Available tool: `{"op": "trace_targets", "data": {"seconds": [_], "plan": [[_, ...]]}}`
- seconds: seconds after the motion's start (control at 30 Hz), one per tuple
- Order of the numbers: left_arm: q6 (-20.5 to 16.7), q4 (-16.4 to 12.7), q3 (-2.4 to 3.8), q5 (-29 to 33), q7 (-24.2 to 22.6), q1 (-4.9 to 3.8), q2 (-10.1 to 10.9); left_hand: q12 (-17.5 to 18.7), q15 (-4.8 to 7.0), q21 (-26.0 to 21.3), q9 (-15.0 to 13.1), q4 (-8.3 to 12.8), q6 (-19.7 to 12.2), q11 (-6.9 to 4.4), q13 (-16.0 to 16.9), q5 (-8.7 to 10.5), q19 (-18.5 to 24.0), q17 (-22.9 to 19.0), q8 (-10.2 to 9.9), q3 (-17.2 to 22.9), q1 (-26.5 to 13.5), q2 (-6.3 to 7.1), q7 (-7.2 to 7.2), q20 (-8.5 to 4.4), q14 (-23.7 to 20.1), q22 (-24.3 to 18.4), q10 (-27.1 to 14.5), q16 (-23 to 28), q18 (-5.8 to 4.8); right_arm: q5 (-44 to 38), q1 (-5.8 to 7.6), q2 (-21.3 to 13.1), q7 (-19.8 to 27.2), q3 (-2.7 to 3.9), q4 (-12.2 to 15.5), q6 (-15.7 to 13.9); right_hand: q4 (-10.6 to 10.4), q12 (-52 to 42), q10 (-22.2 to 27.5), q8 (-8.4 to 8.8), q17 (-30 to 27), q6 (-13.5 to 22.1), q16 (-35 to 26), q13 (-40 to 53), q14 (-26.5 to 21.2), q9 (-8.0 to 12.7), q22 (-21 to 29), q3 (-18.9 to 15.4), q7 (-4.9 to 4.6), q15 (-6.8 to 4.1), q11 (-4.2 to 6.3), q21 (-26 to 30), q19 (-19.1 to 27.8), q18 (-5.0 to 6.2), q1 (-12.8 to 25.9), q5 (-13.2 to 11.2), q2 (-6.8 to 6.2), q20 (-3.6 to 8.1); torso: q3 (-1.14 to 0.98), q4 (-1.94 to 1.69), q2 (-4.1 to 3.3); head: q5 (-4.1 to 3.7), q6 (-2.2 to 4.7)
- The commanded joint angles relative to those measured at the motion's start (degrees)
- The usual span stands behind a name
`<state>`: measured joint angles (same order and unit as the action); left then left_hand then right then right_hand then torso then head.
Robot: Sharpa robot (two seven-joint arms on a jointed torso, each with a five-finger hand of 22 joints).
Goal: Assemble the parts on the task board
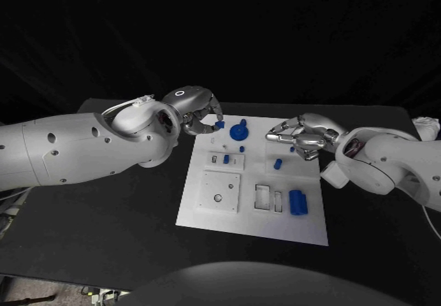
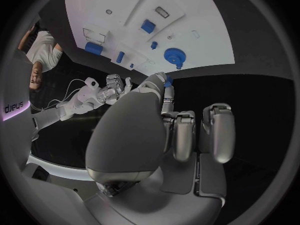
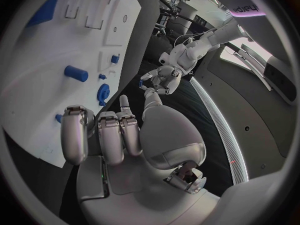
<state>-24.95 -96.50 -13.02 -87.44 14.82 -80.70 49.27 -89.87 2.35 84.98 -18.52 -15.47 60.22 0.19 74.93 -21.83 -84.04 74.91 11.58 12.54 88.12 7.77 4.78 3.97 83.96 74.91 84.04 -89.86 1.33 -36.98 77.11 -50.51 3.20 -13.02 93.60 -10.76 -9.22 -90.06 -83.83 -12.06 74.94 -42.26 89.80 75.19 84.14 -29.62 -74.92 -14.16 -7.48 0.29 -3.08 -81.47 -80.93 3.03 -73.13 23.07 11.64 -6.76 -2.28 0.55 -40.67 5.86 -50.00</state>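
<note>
Where the head camera looks down on the black table [image 1: 110, 223], the white task board [image 1: 257, 220] lies in the middle, both hands at its far end. The left hand [image 1: 197, 111] hovers at the far left corner, pinching a small blue part [image 1: 220, 125] between its fingertips, just beside a round blue disc with a knob [image 1: 239, 131] that sits on the board. The right hand [image 1: 299, 135] hangs over the far right side with its fingers curled inward; whether it holds anything I cannot tell from here. Elsewhere on the board are a small blue peg [image 1: 278, 164], a smaller blue piece [image 1: 226, 159] in a recessed block, and a large blue block [image 1: 297, 202] near the right edge beside two rectangular cut-outs [image 1: 271, 197].

From the left wrist, the left hand [image 2: 165, 120] shows its thumb and one finger closed on the small blue part [image 2: 168, 81], the other fingers folded. Beyond it lie the task board [image 2: 200, 15] and the round blue disc [image 2: 174, 55].

From the right wrist, the right hand [image 3: 119, 135] has its fingers curled down over the task board [image 3: 37, 105] with nothing visible in them. The left hand [image 3: 161, 80] appears across from it, and the round blue disc [image 3: 103, 92] and a blue peg [image 3: 76, 73] lie on the board.
</note>
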Motion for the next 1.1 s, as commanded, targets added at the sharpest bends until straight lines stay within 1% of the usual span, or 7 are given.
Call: {"op": "trace_targets", "data": {"seconds": [0.03, 0.23, 0.43, 0.47, 0.57, 0.63, 1.1], "plan": [[0.4, -1.4, 0.02, -1.5, -0.3, -0.19, -0.6, -0.1, 0.21, 0.3, 0.0, -0.3, 0.7, 0.11, 15.1, 0.30, -3.0, 15.1, -0.4, 0.1, -0.2, 0.42, -0.02, -0.13, 6.0, 13.5, 6.0, -0.1, -0.09, 4.9, -0.04, 1.1, -2.3, 0.01, -0.2, 4.0, -1.2, 0.1, -6.2, 0.45, 15.1, 0.5, 0.2, 14.8, 5.9, 0.1, -11.3, -0.1, -0.41, 0.18, -0.13, 0.4, 0.5, -0.22, -0.2, 0.3, 2.57, -0.05, 0.08, 0.07, 0.01, -0.47, 0.00], [1.7, -3.1, 0.01, -1.6, -0.2, -0.27, -1.6, -0.1, 0.21, 0.3, 0.1, -0.4, 0.7, 0.11, 15.1, 0.39, -3.0, 15.1, -0.4, 0.2, -0.2, 0.43, -0.02, -0.13, 6.0, 13.5, 6.0, -0.1, -0.10, 7.6, -0.04, 2.9, -4.3, 0.02, -0.7, 5.6, -2.8, 0.1, -6.2, 0.88, 15.1, 1.9, 0.2, 14.8, 5.9, 0.1, -11.2, -0.1, -0.69, 0.44, -0.40, 0.8, 0.9, -0.11, 1.5, -0.1, 2.44, -0.32, -0.01, 0.05, -0.06, -0.63, 0.00], [2.5, -3.8, -0.01, -1.6, 0.0, -0.23, -2.5, -0.1, 0.22, 0.3, 0.1, -0.5, 0.7, 0.10, 15.1, 0.43, -3.0, 15.1, -0.5, 0.2, -0.2, 0.42, -0.02, -0.13, 6.0, 13.5, 6.0, -0.1, -0.09, 12.5, -0.04, 3.8, -5.6, 0.03, -0.9, 5.6, -2.1, 0.1, -6.2, 0.87, 15.1, 4.2, 0.2, 14.8, 5.9, -0.2, -11.1, 0.9, -0.87, 0.61, -0.56, 1.0, 1.1, -0.05, 0.7, -0.2, 1.78, -0.54, -0.05, 0.12, -0.15, -0.68, 0.00], [2.6, -3.8, -0.02, -1.6, 0.0, -0.21, -2.7, -0.1, 0.22, 0.3, 0.1, -0.5, 0.7, 0.10, 15.1, 0.43, -3.0, 15.1, -0.5, 0.2, -0.2, 0.42, -0.02, -0.13, 6.0, 13.5, 6.0, -0.1, -0.09, 13.7, -0.04, 3.9, -6.0, 0.03, -0.9, 5.7, -1.7, 0.1, -6.2, 0.55, 15.1, 4.8, 0.2, 14.8, 5.9, -0.3, -11.1, 1.4, -0.98, 0.66, -0.65, 1.1, 1.3, -0.02, 0.3, 1.0, 1.61, -0.57, -0.06, 0.12, -0.14, -0.66, 0.00], [2.8, -3.9, -0.03, -1.6, 0.0, -0.14, -3.1, -0.1, 0.22, 0.2, 0.2, -0.5, 0.7, 0.11, 15.1, 0.42, -2.9, 15.1, -0.6, 0.3, -0.2, 0.38, -0.01, -0.13, 6.0, 13.4, 6.0, -0.1, -0.08, 18.0, -0.04, 4.1, -7.7, 0.04, -0.9, 6.2, -0.7, 0.1, -6.2, -1.48, 15.1, 5.8, 0.2, 14.8, 5.9, -1.2, -10.9, 3.2, -1.13, 0.72, -0.69, 1.7, 1.8, 0.15, -1.1, 8.9, 0.61, -0.60, -0.09, 0.09, -0.15, -0.76, 0.00], [2.8, -3.9, -0.03, -1.6, 0.1, -0.11, -3.3, -0.1, 0.22, 0.2, 0.2, -0.5, 0.7, 0.11, 15.1, 0.42, -2.9, 15.1, -0.6, 0.3, -0.2, 0.38, -0.01, -0.13, 6.0, 13.4, 6.0, -0.1, -0.08, 19.7, -0.04, 4.3, -8.8, 0.04, -0.9, 6.4, -0.4, 0.1, -6.2, -2.95, 15.1, 6.3, 0.2, 14.8, 5.9, -1.9, -10.7, 4.3, -1.12, 0.72, -0.74, 2.1, 2.2, 0.26, -1.4, 12.2, -0.10, -0.62, -0.08, 0.10, -0.15, -0.83, 0.00], [3.0, -4.3, -0.04, -1.6, 0.0, 0.12, -3.7, -0.1, 0.22, 0.2, 0.3, -0.5, 0.7, 0.11, 15.1, 0.40, -2.9, 15.1, -0.7, 0.3, -0.3, 0.36, 0.01, -0.13, 6.0, 13.4, 6.0, -0.1, -0.08, 25.9, -0.04, 4.8, -12.3, 0.05, -1.0, 5.7, -1.3, 0.1, -6.2, -9.70, 15.1, 13.3, 0.2, 14.8, 5.9, -5.2, -10.0, 9.3, -1.46, 1.05, -1.04, 4.1, 4.1, 0.79, -0.5, 11.4, -2.49, -0.97, -0.02, 0.06, -0.11, -0.97, 0.00]]}}
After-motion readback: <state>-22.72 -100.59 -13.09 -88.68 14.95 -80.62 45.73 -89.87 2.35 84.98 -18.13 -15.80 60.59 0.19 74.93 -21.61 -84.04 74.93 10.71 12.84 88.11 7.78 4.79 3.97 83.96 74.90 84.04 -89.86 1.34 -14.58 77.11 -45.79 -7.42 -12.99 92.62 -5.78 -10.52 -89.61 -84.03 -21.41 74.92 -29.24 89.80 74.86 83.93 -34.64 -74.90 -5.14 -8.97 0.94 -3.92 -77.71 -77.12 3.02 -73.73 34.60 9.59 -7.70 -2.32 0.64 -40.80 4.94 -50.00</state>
